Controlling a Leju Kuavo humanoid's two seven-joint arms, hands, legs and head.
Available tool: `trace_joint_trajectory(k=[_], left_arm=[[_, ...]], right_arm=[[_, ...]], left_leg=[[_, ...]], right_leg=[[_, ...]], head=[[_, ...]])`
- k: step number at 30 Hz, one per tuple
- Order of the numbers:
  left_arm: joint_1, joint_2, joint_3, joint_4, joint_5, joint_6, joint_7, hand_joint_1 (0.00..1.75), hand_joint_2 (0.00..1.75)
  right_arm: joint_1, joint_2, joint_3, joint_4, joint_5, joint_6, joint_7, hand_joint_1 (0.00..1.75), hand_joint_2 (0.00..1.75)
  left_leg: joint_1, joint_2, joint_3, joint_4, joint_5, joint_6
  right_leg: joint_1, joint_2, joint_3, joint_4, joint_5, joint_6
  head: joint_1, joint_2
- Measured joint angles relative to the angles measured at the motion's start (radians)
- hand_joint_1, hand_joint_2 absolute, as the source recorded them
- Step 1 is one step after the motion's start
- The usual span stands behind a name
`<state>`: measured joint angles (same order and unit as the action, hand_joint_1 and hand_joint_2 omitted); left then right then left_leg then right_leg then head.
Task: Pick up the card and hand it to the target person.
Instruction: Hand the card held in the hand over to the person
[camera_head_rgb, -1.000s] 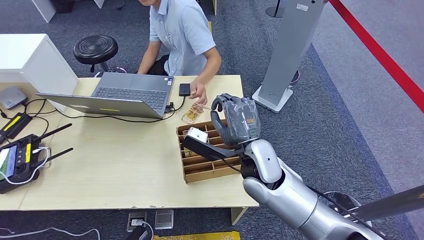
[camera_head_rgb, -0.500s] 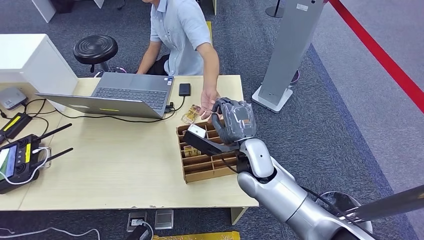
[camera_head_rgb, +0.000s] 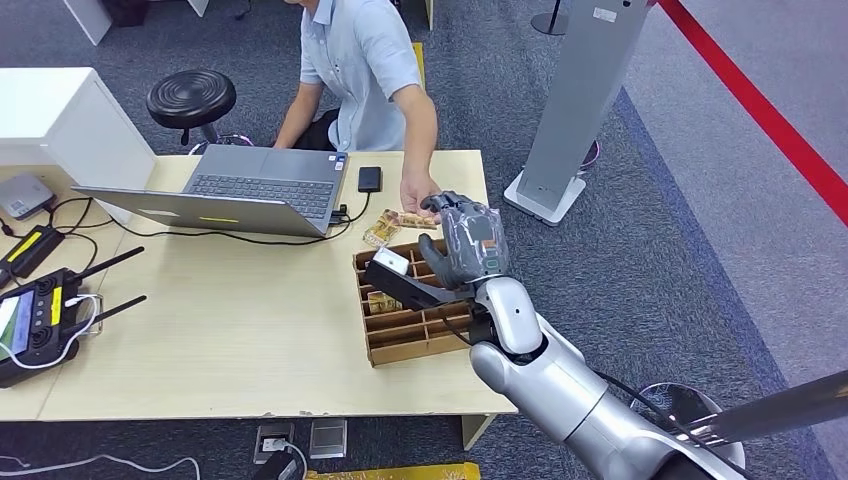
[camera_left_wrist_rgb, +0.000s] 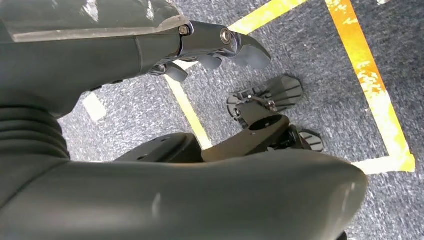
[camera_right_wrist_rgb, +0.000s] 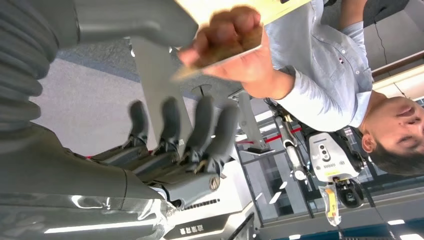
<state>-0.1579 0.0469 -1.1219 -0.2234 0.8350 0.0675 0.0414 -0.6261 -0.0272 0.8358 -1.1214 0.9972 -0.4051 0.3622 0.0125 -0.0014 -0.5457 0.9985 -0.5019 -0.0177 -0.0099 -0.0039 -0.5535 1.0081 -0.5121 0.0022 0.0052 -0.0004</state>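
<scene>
A person's hand (camera_head_rgb: 416, 196) pinches the golden-brown card (camera_head_rgb: 403, 217) above the table's far right corner. In the right wrist view that hand (camera_right_wrist_rgb: 235, 37) grips the card (camera_right_wrist_rgb: 200, 69) by its edge, just beyond my thumb (camera_right_wrist_rgb: 130, 20). My right hand (camera_head_rgb: 466, 244) is raised over the cardboard box, and its fingers (camera_right_wrist_rgb: 192, 125) are spread and apart from the card, holding nothing. My left hand (camera_left_wrist_rgb: 150, 50) hangs over the grey floor with nothing in it.
A partitioned cardboard box (camera_head_rgb: 400, 343) holds another card (camera_head_rgb: 378, 303); one more card (camera_head_rgb: 377, 236) lies by it. An open laptop (camera_head_rgb: 250, 188), a black phone (camera_head_rgb: 369, 179), cables and a controller (camera_head_rgb: 35, 325) share the table (camera_head_rgb: 230, 340). A stool (camera_head_rgb: 191, 99) and a grey pillar (camera_head_rgb: 575, 110) stand beyond.
The person's hand came from the table to my right hand, turned palm up, and now holds the card. My right hand moved slightly towards the person and its fingers spread.
</scene>
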Motion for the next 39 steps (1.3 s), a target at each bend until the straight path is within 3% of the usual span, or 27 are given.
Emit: trace_joint_trajectory(k=[4,10,12,15,19,24,30,39], left_arm=[[0.002,0.0,0.001,0.0,0.012,-0.002,0.0,0.0,0.0],[0.014,0.0,0.01,0.0,0.026,0.007,-0.001,0.0,0.0],[0.019,0.0,0.013,0.0,0.032,0.01,-0.004,0.0,0.0],[0.027,0.0,0.018,0.0,0.042,0.018,-0.012,0.0,0.0],[0.042,0.002,0.024,0.0,0.053,0.021,-0.024,0.0,0.0],[0.054,0.008,0.029,0.0,0.063,0.021,-0.03,0.0,0.0],[0.057,0.013,0.033,0.0,0.068,0.021,-0.028,0.0,0.0],[0.057,0.018,0.034,0.0,0.074,0.023,-0.026,0.0,0.0]], right_arm=[[0.002,0.003,-0.001,0.004,-0.032,-0.035,-0.011,0.0,1.75],[0.045,-0.006,-0.028,-0.049,-0.081,-0.173,-0.04,0.0,1.75],[0.071,-0.014,-0.042,-0.088,-0.155,-0.223,-0.081,0.0,1.75],[0.12,-0.028,-0.069,-0.161,-0.378,-0.254,-0.189,0.0,1.75],[0.202,-0.057,-0.102,-0.273,-0.755,-0.175,-0.308,0.0,1.75],[0.299,-0.117,-0.132,-0.375,-1.047,-0.003,-0.31,0.0,1.75],[0.405,-0.176,-0.155,-0.426,-1.15,0.097,-0.276,0.0,1.75],[0.483,-0.208,-0.169,-0.433,-1.199,0.154,-0.26,0.0,1.75]], left_leg=[[0.0,0.0,0.0,0.0,0.0,0.0],[0.0,0.0,0.0,0.0,0.0,0.0],[0.0,0.0,0.0,0.0,0.0,0.0],[0.0,0.0,0.0,0.0,0.0,0.0],[0.0,0.001,0.0,0.0,0.0,0.0],[0.0,0.0,0.0,0.0,0.0,0.0],[0.0,0.0,0.0,0.0,0.0,0.0],[0.0,0.0,0.0,0.0,0.0,0.0]], right_leg=[[0.0,0.0,0.0,0.0,0.0,0.0],[0.0,0.0,-0.001,0.0,0.0,0.0],[0.0,0.0,-0.001,0.0,0.0,0.0],[0.0,0.0,-0.001,0.0,0.0,0.0],[0.0,0.0,-0.001,0.0,0.0,0.0],[0.0,0.0,-0.001,-0.001,0.0,0.0],[0.0,0.0,-0.001,-0.001,0.0,0.0],[0.0,0.0,-0.001,-0.001,0.0,0.0]], head=[[0.0,0.0],[-0.001,0.0],[0.0,0.0],[0.0,0.0],[0.0,0.0],[0.0,0.0],[0.0,0.0],[0.0,0.0]])
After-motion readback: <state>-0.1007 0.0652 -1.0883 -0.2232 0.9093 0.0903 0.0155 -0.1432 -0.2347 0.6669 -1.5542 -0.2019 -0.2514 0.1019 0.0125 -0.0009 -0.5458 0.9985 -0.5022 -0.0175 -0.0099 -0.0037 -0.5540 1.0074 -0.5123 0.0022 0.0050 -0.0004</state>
